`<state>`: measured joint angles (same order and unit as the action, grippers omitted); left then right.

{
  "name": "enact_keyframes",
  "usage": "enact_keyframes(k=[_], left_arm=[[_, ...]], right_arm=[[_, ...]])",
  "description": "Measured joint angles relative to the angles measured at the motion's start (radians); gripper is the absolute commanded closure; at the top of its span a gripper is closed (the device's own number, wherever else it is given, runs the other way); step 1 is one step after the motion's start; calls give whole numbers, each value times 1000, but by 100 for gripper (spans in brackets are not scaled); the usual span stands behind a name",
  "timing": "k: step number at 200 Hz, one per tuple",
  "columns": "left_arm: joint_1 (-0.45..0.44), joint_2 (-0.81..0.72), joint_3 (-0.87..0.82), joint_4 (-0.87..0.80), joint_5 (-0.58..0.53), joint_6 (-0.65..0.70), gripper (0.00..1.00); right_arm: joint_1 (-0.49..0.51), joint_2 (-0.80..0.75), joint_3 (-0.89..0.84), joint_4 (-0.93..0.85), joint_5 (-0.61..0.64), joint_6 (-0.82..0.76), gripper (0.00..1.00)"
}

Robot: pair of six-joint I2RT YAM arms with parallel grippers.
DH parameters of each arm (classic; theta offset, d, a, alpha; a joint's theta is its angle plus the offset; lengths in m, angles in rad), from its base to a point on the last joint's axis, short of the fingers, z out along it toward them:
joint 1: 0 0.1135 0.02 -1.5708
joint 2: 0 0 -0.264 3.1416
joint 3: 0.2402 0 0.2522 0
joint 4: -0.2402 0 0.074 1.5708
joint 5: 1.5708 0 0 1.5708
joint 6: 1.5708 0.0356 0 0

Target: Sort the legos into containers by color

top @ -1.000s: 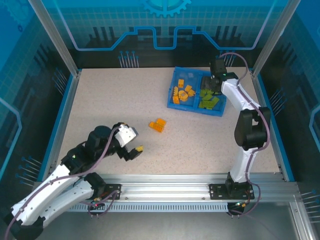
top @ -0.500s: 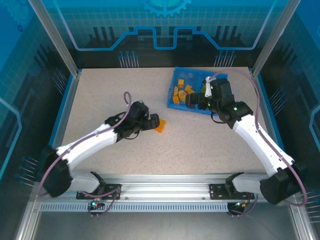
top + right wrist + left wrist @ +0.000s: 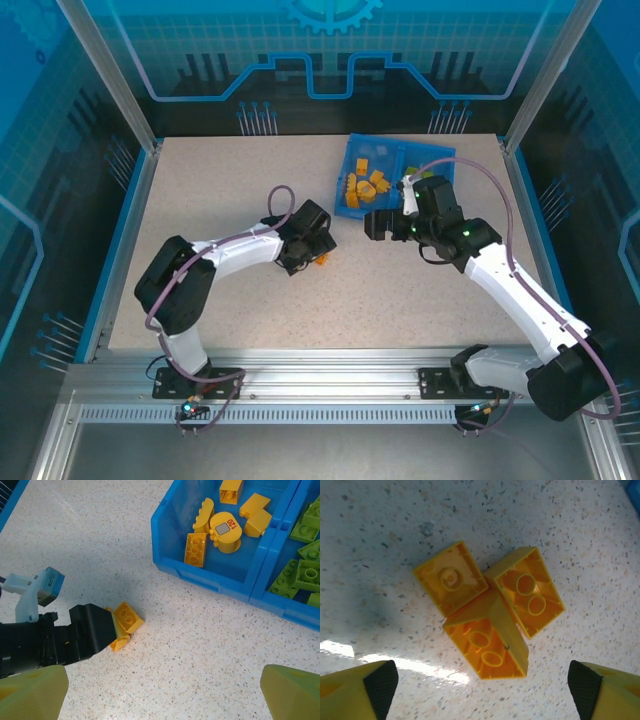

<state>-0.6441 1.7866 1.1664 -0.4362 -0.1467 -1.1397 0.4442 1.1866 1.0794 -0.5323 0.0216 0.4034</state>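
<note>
**Top view.** Even, bright overhead light is falling on the speckled table (image 3: 240, 190), while the blue enclosure panels (image 3: 60, 200) are sitting dimmer. Soft, short shadows are lying under the left arm (image 3: 230, 250) and the right arm (image 3: 510, 285). The frame posts (image 3: 105, 70) are leaning outward, showing wide-angle distortion.

**Left wrist view.** The orange legos (image 3: 487, 612) are showing sharp. A white glare streak is crossing the tabletop at lower left, under a soft grey shadow. The fingertips (image 3: 350, 695) of the left gripper (image 3: 481, 692) are blurring at the corners.

**Right wrist view.** Light is falling bright and crisp. The tray (image 3: 200, 575) is casting a narrow shadow along its near wall. The fingertips (image 3: 30, 692) of the right gripper (image 3: 162, 692) are sitting out of focus.
</note>
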Motion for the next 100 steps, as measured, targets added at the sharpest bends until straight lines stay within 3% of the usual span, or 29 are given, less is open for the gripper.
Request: enact_keyframes(k=[57,100], left_arm=[[0,47,1,0,4,-13,32],[1,43,-53,31,6,-4,39]], right_arm=[[0,2,0,0,0,4,0],[0,5,0,0,0,15,0]])
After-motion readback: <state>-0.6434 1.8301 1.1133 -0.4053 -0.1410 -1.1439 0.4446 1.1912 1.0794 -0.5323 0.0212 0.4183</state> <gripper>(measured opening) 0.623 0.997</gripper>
